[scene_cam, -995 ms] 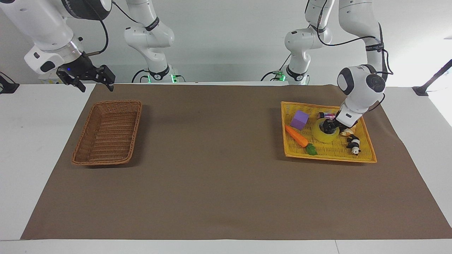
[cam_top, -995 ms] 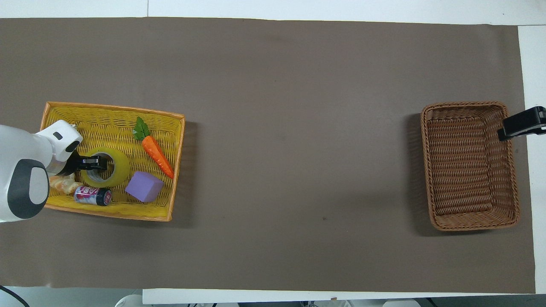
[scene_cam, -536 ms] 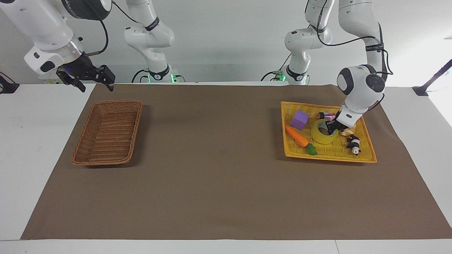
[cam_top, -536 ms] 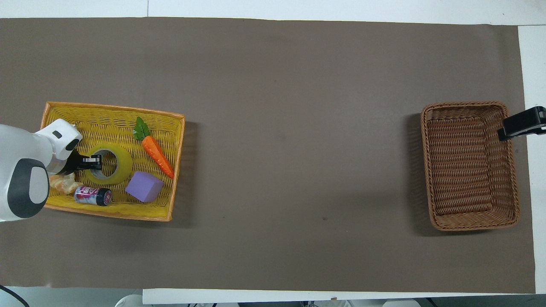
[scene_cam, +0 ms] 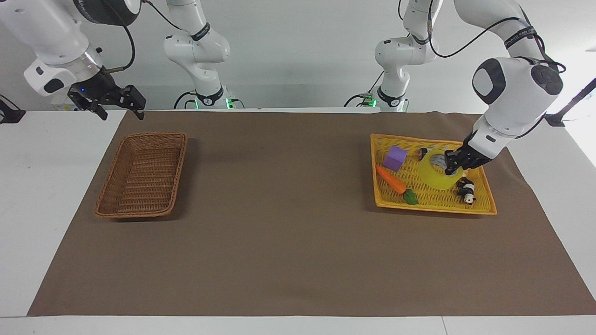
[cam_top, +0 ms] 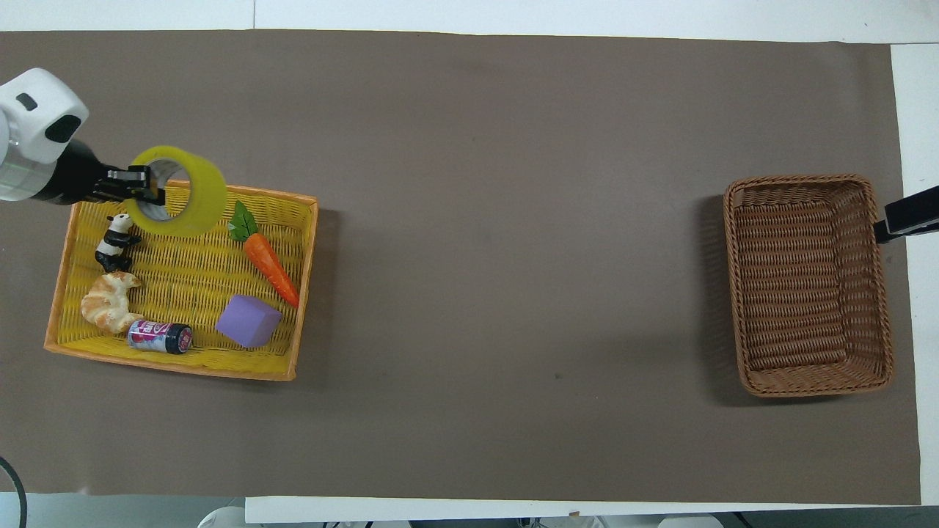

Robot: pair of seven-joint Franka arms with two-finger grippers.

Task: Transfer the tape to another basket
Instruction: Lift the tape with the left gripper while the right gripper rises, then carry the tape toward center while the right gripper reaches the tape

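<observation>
Tape (scene_cam: 436,174) hangs from my left pincer (scene_cam: 450,164), lifted over the yellow tray (scene_cam: 484,208) at the right of the facing view; in the overhead view the roll (cam_top: 192,196) sits at the upper left, overlapping the tray's upper rim (cam_top: 271,193). My left fingers are closed on the ring's wall, one inside the pale core and one outside, and the roll tilts with its hole showing. Below it in the tray lie a carrot (cam_top: 268,257), a purple block (cam_top: 248,320), a panda figure (cam_top: 114,243), a croissant (cam_top: 108,301) and a small can (cam_top: 158,336). The brown wicker basket (scene_cam: 142,174) stands at the left of the facing view, with nothing in it. My right pincer (scene_cam: 116,108) waits in the air above that basket's upper corner, its fingers spread apart and holding nothing.
</observation>
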